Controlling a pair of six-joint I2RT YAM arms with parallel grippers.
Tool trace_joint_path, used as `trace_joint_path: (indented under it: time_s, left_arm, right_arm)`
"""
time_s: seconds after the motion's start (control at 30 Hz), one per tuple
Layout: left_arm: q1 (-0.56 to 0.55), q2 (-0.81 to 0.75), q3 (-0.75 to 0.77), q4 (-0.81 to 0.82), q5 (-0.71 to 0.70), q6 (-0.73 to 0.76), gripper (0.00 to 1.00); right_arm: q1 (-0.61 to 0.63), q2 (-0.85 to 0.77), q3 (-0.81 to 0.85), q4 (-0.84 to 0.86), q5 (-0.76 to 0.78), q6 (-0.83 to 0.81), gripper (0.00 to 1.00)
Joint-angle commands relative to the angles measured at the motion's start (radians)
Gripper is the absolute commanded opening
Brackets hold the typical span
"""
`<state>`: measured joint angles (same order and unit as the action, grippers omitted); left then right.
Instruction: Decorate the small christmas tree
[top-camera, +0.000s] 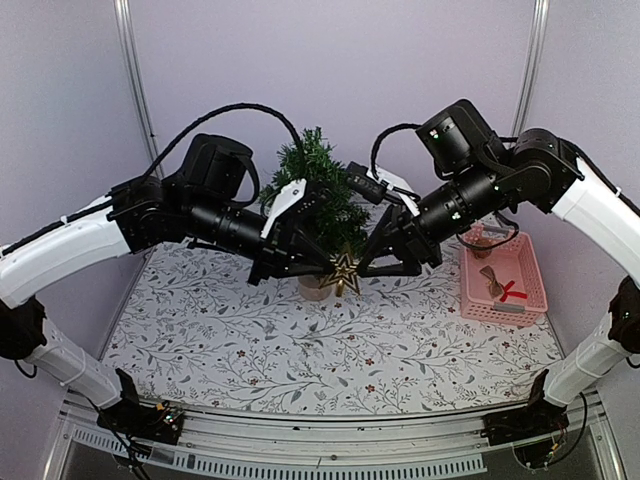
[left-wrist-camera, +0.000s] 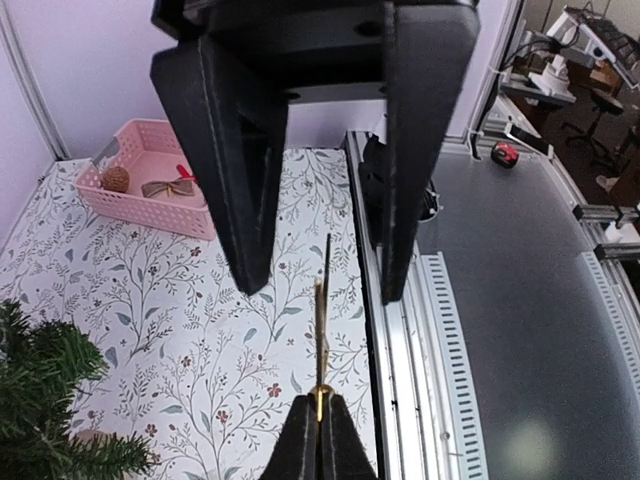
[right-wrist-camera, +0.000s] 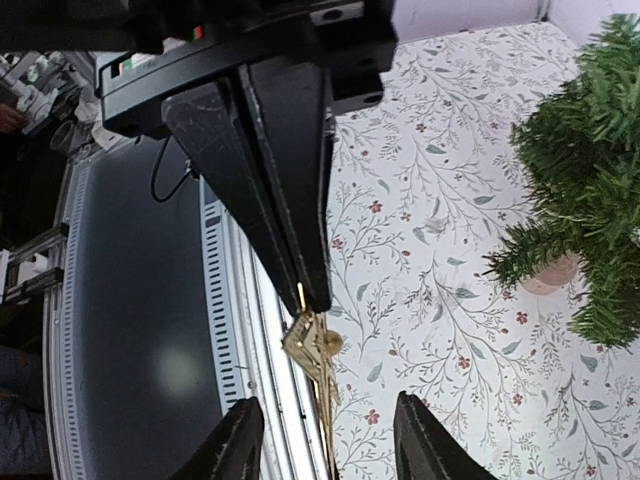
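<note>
small christmas tree (top-camera: 318, 172): dark green | star (top-camera: 343, 272): gold | basket (top-camera: 468, 295): pink | tablecloth (top-camera: 300, 345): white, grey leafy vines, small red flowers

No legible text, brand, number or sign in any of the three views. Only one candidate: a small pale label (right-wrist-camera: 160, 52) with a red and a green mark, on the black body of the left gripper (right-wrist-camera: 312, 300), seen from the right wrist; too small and blurred to read.
</note>
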<state>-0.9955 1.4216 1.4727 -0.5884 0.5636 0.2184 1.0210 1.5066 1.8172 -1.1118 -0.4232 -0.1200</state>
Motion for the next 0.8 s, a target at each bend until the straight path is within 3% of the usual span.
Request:
trace_joint_path:
  time_s: [0.0, 0.07, 0.2, 0.43, 0.6, 0.77]
  left_arm:
    - [0.086, -0.111, -0.096, 0.175, -0.008, -0.105, 0.00]
    - [0.156, -0.161, -0.136, 0.266, -0.019, -0.168, 0.00]
    - [0.258, -0.218, -0.160, 0.413, -0.116, -0.247, 0.00]
    - [0.404, -0.203, -0.112, 0.634, -0.390, -0.452, 0.00]
    - [0.416, -0.146, -0.115, 0.768, -0.543, -0.515, 0.00]
    - [0.414, -0.075, -0.104, 0.851, -0.538, -0.553, 0.00]
  right_arm:
    - [-0.012, -0.045, 0.029, 0.131, 0.077, 0.063, 0.59]
    - [-0.037, -0.085, -0.005, 0.251, 0.093, 0.106, 0.73]
    - [-0.128, -0.155, -0.085, 0.464, 0.107, 0.191, 0.83]
    - [-0.260, -0.162, -0.170, 0.685, 0.146, 0.217, 0.84]
    - [-0.321, -0.124, -0.192, 0.766, 0.165, 0.212, 0.81]
    - [-0.348, -0.069, -0.174, 0.801, 0.137, 0.204, 0.79]
